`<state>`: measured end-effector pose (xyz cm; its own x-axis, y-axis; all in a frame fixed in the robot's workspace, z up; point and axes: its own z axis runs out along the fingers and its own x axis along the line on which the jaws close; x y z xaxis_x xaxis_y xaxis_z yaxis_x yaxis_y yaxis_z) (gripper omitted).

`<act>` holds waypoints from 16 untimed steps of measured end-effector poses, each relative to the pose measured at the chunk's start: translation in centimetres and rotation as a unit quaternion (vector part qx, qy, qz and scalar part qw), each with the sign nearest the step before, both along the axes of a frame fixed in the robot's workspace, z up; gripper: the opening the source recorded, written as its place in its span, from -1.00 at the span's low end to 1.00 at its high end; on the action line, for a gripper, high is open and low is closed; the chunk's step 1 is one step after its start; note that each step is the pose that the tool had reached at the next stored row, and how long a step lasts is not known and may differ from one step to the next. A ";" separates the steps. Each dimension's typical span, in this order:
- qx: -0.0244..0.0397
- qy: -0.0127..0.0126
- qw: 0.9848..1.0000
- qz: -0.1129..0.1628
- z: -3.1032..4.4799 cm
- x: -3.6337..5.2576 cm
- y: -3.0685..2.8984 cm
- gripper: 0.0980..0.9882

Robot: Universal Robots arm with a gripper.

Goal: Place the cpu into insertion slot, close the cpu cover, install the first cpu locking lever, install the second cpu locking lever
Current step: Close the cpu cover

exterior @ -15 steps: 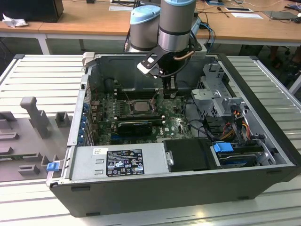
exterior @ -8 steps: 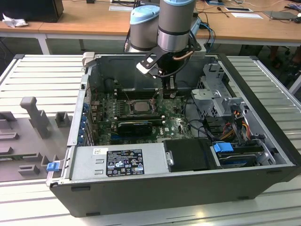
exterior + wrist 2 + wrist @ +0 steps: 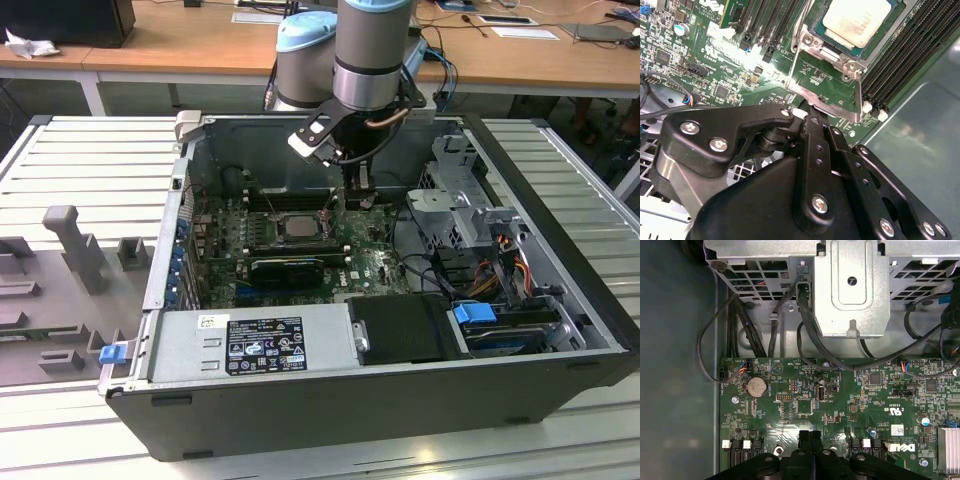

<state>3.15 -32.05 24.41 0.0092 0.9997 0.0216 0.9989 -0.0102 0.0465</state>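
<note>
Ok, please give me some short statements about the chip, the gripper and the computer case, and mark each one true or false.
1. The chip lies in its socket on the green board. True.
2. The gripper holds the chip. False: the chip lies in the socket, apart from the gripper.
3. The gripper's fingers are spread wide. False: they are shut together.
4. The arm reaches into the open computer case. True.
5. The power supply box stands outside the case. False: it sits inside, along one wall.
</note>
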 end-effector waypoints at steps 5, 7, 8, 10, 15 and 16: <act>0.000 0.000 1.000 0.000 0.00 -0.06 0.00 -0.98; 0.000 0.000 1.000 0.000 0.00 -0.09 0.00 -0.98; 0.000 0.000 1.000 0.000 0.00 -0.12 0.00 -0.98; 0.000 0.000 1.000 0.000 0.00 -0.16 0.00 -0.98; 0.000 0.000 1.000 0.000 0.00 -0.22 0.00 -0.98; 0.000 0.000 1.000 0.000 0.00 -0.24 0.00 -0.98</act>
<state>2.91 -32.05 24.41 0.0092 0.9997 0.0216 0.9989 -0.0102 0.0465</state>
